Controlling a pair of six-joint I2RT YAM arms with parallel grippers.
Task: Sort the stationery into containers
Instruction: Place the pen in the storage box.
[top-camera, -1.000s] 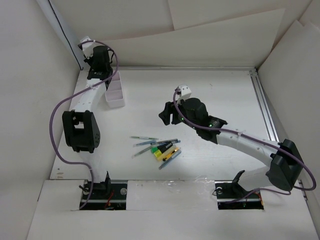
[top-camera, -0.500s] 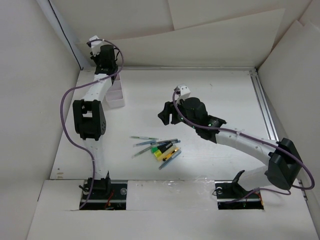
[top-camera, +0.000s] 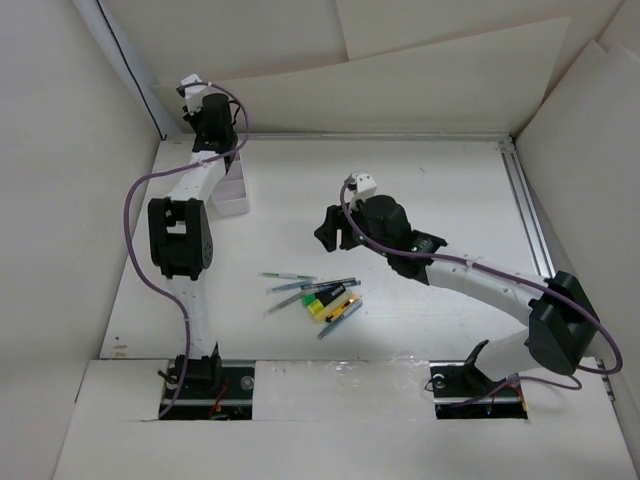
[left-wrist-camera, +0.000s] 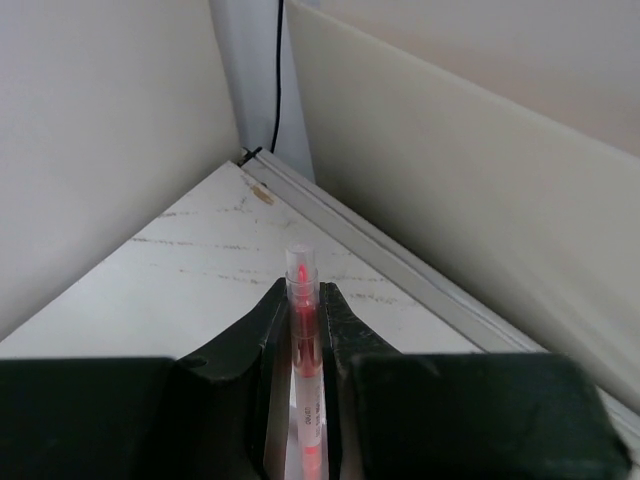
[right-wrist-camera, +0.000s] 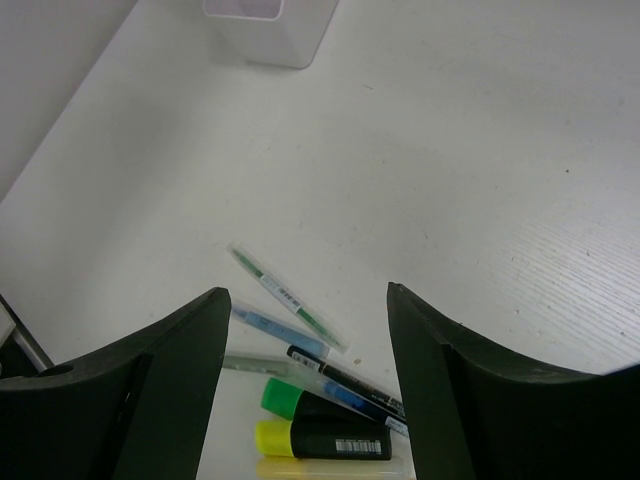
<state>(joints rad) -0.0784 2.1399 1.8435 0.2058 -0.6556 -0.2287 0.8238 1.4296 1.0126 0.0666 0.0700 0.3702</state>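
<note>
My left gripper (left-wrist-camera: 301, 300) is shut on a red pen (left-wrist-camera: 302, 330), its clear cap poking out past the fingertips. In the top view the left gripper (top-camera: 214, 135) is at the far left corner, above the far end of the white compartment box (top-camera: 232, 190). Several pens and two highlighters lie in a pile (top-camera: 320, 296) at the table's middle front. My right gripper (right-wrist-camera: 305, 320) is open and empty, hovering over that pile: a teal pen (right-wrist-camera: 290, 297), a blue pen (right-wrist-camera: 278, 327) and green and yellow highlighters (right-wrist-camera: 325, 425). The right gripper shows in the top view (top-camera: 330, 230).
The box's near end shows in the right wrist view (right-wrist-camera: 268, 25). White walls close in the left and the back. A metal rail (top-camera: 530, 215) runs along the table's right side. A seam (left-wrist-camera: 400, 265) runs along the back wall's foot.
My left arm has swung a little to the right with the red pen, its wrist rising over the box's far end. My right arm has barely moved.
</note>
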